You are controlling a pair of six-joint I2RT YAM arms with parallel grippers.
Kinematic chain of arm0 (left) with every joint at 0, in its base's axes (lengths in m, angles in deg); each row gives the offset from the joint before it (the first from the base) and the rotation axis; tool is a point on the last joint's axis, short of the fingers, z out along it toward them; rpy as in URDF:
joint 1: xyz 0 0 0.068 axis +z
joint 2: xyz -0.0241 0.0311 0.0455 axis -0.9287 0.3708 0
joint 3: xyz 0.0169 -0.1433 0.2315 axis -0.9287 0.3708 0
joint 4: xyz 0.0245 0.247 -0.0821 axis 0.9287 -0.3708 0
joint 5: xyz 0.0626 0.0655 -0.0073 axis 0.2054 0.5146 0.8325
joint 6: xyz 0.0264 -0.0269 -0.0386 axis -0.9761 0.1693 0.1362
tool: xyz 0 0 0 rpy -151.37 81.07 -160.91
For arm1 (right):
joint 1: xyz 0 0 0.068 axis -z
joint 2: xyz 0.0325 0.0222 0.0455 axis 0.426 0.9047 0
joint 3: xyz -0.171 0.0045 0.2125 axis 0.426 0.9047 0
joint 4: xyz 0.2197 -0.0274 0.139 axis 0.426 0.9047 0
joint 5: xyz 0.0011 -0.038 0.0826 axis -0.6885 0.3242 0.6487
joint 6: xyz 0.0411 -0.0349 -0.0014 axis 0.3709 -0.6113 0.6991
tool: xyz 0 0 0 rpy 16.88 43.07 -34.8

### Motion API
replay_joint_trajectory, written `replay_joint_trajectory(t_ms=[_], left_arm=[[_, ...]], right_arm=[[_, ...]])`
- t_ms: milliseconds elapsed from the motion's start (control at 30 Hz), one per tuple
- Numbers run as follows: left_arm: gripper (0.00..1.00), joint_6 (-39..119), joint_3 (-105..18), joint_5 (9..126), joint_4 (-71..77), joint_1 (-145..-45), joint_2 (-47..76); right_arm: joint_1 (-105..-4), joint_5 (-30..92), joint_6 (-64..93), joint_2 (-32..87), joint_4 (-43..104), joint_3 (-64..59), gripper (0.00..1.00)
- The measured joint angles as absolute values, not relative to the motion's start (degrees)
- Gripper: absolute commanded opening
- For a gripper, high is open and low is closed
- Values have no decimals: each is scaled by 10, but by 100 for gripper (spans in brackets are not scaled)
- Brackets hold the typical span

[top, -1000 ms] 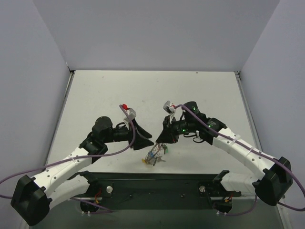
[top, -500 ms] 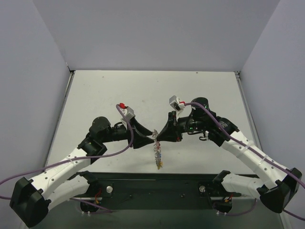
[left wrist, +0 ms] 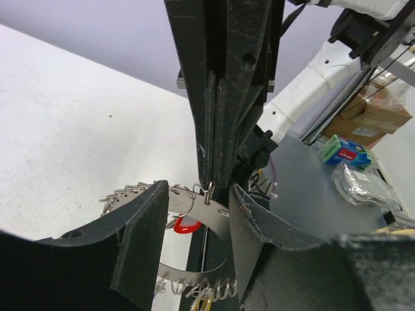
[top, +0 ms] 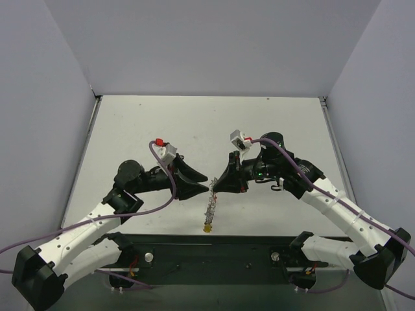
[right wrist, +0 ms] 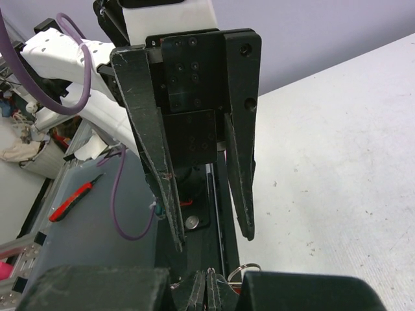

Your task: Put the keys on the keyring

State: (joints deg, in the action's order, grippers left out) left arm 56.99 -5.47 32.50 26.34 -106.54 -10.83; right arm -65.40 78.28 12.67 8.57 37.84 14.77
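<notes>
The keyring [top: 209, 208] hangs in the air as a thin chain of silver pieces with a yellow tag [top: 207, 228] at its lower end. My right gripper [top: 216, 188] is shut on its top. In the left wrist view the right gripper [left wrist: 209, 185] pinches the ring's silver band [left wrist: 209, 214] from above, beside a red tag [left wrist: 185, 225]. My left gripper [top: 200, 188] is open; its fingers [left wrist: 139, 240] stand either side of the band without gripping it. In the right wrist view, the left gripper [right wrist: 213, 240] faces mine [right wrist: 207, 277], jaws apart. No separate loose keys show.
The white table [top: 207, 123] stretches behind the grippers, with grey walls around it. The dark base plate [top: 214, 249] lies under the hanging ring at the near edge. Boxes and bags [left wrist: 353, 155] lie off the table.
The keyring rose off the table between both grippers. The left gripper closed a little, with the ring hanging straight down from the right gripper.
</notes>
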Motion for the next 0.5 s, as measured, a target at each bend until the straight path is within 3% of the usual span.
replay_joint_trajectory(t_ms=[500], left_arm=[[50, 584, -60, 287, 295, -1076, -75]], right_arm=[[-654, 793, 147, 80, 362, 148, 0]])
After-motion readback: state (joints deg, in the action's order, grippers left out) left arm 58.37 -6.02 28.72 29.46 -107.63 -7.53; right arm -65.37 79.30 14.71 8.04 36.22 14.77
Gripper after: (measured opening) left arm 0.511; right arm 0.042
